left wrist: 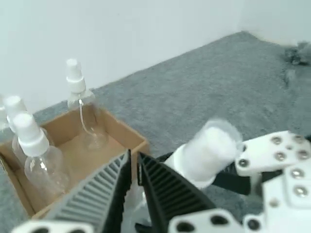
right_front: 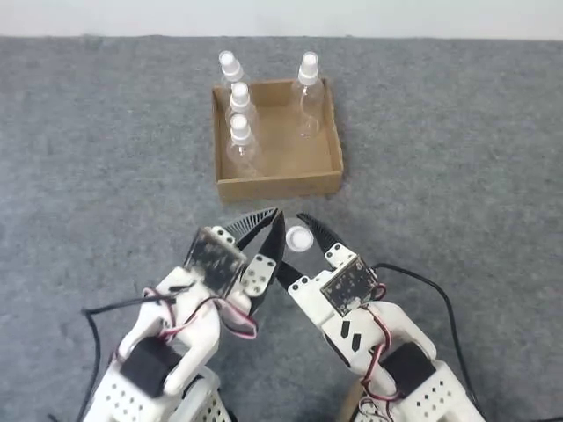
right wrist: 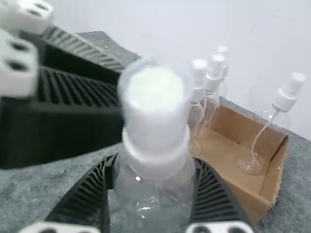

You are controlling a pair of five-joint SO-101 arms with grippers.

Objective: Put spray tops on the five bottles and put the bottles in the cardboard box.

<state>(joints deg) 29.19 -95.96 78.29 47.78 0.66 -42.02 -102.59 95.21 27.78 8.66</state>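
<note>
Grey mat (right_front: 457,132), pale wall behind. The cardboard box (right_front: 280,185) sits toward the mat's far edge, with four capped bottles (right_front: 240,145) standing inside. My right claw (right wrist: 150,204) is clenched round the fifth bottle (right_front: 299,238), which is upright with its top on, near the box's front wall. My left claw (left wrist: 134,162) is closed on nothing, beside that top.

Grey carpeted table (right_front: 88,176), white wall (left wrist: 121,29) behind
</note>
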